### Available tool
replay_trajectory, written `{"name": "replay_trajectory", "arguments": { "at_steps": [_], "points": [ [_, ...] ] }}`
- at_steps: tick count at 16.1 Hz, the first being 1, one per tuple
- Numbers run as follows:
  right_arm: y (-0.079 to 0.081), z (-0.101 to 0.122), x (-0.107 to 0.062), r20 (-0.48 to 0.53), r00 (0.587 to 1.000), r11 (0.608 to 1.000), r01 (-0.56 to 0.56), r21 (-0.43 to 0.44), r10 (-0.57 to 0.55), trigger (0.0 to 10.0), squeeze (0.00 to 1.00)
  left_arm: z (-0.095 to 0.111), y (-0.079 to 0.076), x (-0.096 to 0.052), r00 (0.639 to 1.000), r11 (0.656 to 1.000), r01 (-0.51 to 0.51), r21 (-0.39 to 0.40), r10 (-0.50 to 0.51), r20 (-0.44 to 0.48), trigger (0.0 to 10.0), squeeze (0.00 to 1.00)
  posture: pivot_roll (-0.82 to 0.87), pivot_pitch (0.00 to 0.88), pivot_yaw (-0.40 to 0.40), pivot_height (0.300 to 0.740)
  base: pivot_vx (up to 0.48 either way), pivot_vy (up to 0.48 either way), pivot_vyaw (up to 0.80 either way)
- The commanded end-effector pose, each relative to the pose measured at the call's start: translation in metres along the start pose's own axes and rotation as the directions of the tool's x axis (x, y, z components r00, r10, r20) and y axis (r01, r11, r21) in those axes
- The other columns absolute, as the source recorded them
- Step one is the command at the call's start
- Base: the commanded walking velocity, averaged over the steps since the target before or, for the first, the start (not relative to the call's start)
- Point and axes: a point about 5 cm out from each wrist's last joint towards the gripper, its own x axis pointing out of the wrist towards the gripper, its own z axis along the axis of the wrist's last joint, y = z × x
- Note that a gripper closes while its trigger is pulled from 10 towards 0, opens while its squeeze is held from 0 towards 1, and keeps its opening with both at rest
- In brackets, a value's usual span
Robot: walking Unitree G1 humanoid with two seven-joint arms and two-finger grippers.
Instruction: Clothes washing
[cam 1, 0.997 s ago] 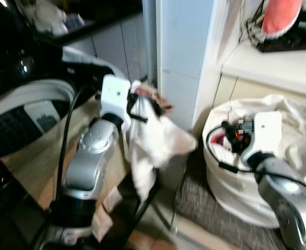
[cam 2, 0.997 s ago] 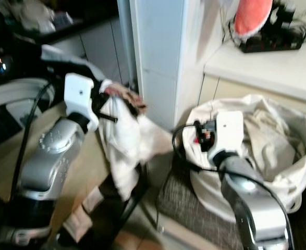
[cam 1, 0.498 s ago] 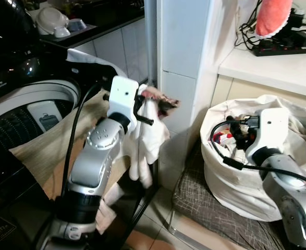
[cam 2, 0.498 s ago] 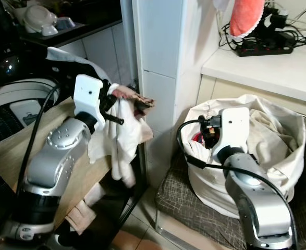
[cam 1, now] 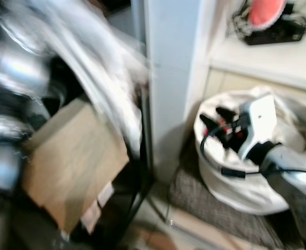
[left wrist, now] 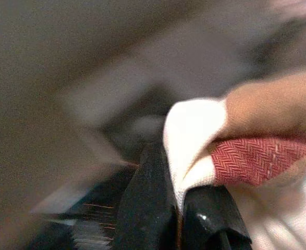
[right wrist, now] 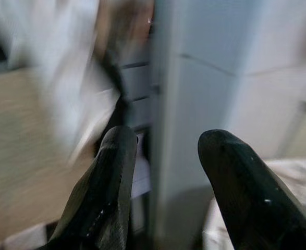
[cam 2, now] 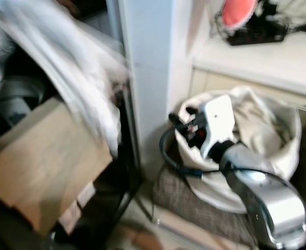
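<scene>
Left gripper (left wrist: 176, 219), clamped on white cloth (left wrist: 194, 140), swung up since half a second ago, likely toward washer; right gripper (right wrist: 166, 182) open, empty above laundry bag (cam 1: 231, 177).

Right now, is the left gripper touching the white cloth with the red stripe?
Touching. The left wrist view shows the left gripper shut on the white cloth, with the fabric's edge pinched between the black fingers beside the red herringbone band.

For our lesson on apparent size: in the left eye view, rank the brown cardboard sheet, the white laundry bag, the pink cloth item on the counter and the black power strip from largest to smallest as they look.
1. Brown cardboard sheet
2. White laundry bag, similar in size and partly hidden by the right arm, so this order is unsure
3. Black power strip
4. Pink cloth item, cut off by the frame, so unsure
</scene>
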Motion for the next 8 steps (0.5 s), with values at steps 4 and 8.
{"name": "replay_trajectory", "arguments": {
  "at_steps": [4,8],
  "points": [
    [0.016,0.005,0.003,0.002,0.994,0.994,-0.105,-0.023,0.105,10.0,0.00,-0.044,0.011,0.006,0.988,0.971,-0.018,0.239,0.054,-0.144,10.0,0.00,-0.07,0.000,0.075,0.740,0.000,0.000,0.00],
    [0.020,0.008,0.010,-0.003,0.993,0.993,-0.121,-0.004,0.121,10.0,0.00,-0.093,-0.087,-0.046,0.815,0.908,0.419,0.012,-0.370,-0.446,10.0,0.00,-0.07,0.000,0.069,0.740,0.000,0.000,0.00]
  ]
}}
